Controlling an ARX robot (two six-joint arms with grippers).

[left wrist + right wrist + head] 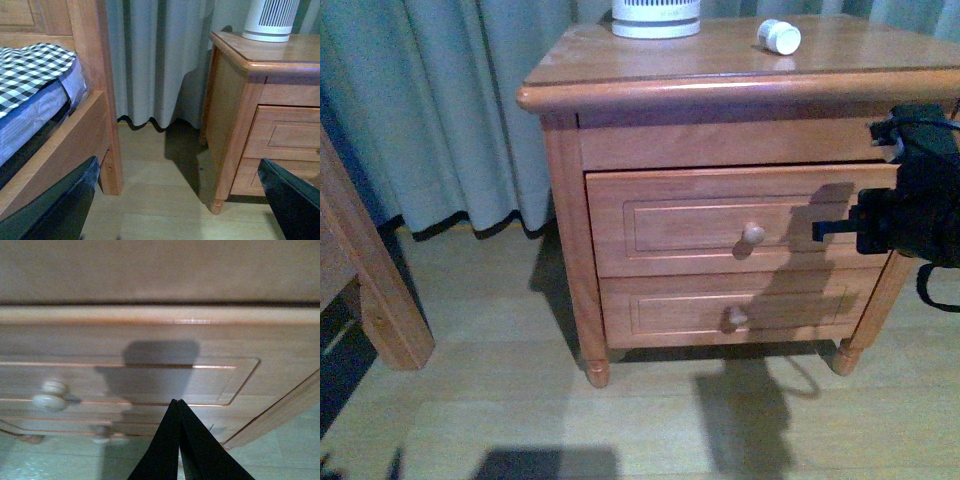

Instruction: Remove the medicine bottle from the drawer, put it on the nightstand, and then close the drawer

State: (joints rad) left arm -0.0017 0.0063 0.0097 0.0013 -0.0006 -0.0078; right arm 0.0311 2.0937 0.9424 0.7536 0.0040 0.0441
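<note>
The medicine bottle (778, 37), small and white, lies on its side on the nightstand's glossy top (720, 65). The upper drawer (680, 215) with its round knob (752, 237) looks nearly flush with the cabinet. My right gripper (835, 228) is shut and empty, right of the knob and close to the drawer front. In the right wrist view its tips (176, 402) point at the panel (150, 380), and the knob (50, 395) is off to one side. My left gripper (185, 210) is open and empty, held well above the floor, in front of the gap between bed and nightstand (235, 100).
A white ribbed appliance (656, 18) stands at the back of the top. The lower drawer (650, 315) is shut. A wooden bed frame (370, 290) with checked bedding (30, 70) stands to the left. A grey curtain (450, 100) hangs behind.
</note>
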